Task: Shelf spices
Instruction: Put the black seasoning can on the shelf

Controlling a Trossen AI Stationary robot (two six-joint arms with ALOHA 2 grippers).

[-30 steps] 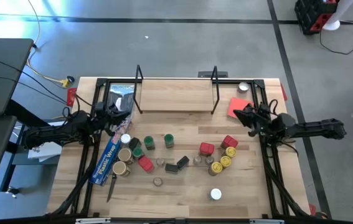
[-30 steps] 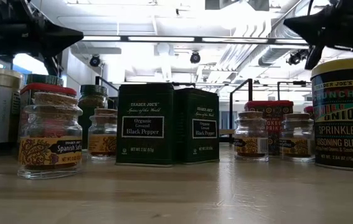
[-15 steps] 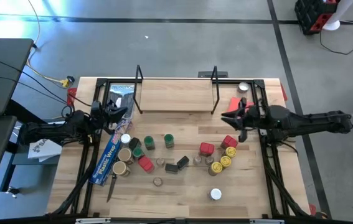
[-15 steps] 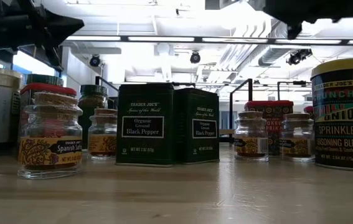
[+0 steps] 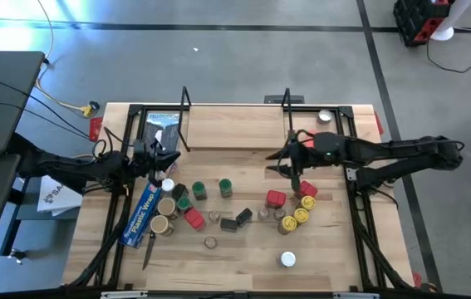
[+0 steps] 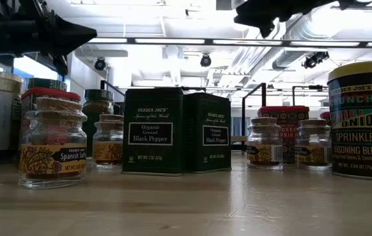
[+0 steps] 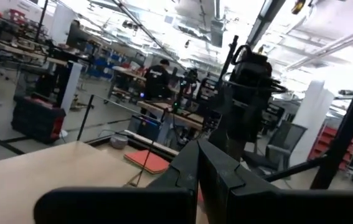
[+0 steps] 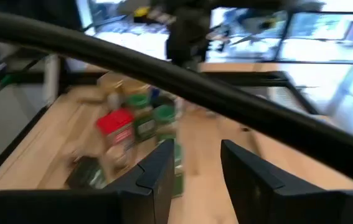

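Overhead plan of the table, with the shelf [image 5: 235, 129] as landmark. The shelf lies along the far edge, its long axis running across the table between its two wire uprights, and its board is bare. The spices [image 5: 227, 203] are scattered on the tabletop on the near side of the shelf, none yet on it. The right gripper [image 5: 289, 163] hangs just off the shelf's right upright, on the near side, its two fingers parted by a clear gap in the right wrist view and holding nothing. The closest spices lie a short way nearer the front edge from it: a red tin [image 5: 276, 198] and, beside that, a cluster of yellow-lidded jars [image 5: 299, 211]. By position the right arm is the better placed for this cluster. The left gripper [image 5: 162, 155] sits off the shelf's left upright, fingers pressed together and empty, near the blue plastic-wrap box [image 5: 145, 212]; it is the nearer arm for the jars at the left.

Hard to read: which single jar the right gripper is aimed at cannot be told. The right wrist view is smeared. In the low view both grippers are dark shapes cut off at the upper edge, and the front row of jars hides those behind
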